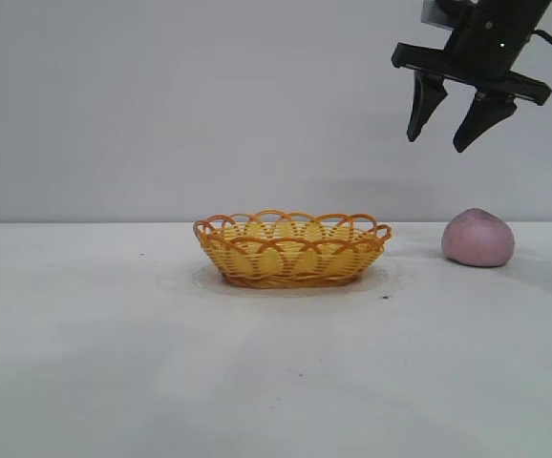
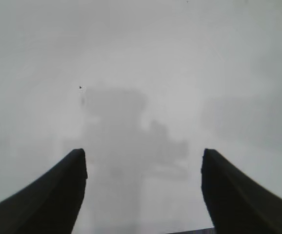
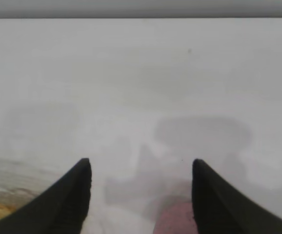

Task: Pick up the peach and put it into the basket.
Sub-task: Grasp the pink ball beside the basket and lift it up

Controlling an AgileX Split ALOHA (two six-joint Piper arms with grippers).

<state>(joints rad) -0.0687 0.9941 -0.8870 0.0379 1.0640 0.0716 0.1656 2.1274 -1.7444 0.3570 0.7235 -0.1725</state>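
Left gripper (image 2: pixel 143 195): seen only in its own wrist view, jaws spread wide, empty, over bare tabletop (image 2: pixel 141 63). Basket (image 1: pixel 292 248): mid-tabletop, empty. Peach (image 1: pixel 477 238): on tabletop right of basket, apart from it. Right gripper (image 1: pixel 450 121): high above peach, jaws open, holding and touching nothing.

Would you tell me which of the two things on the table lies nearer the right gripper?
The peach: the mauve-pink lump sits almost under the open right gripper, which hangs high above the table. The orange-yellow woven basket stands farther toward the middle.
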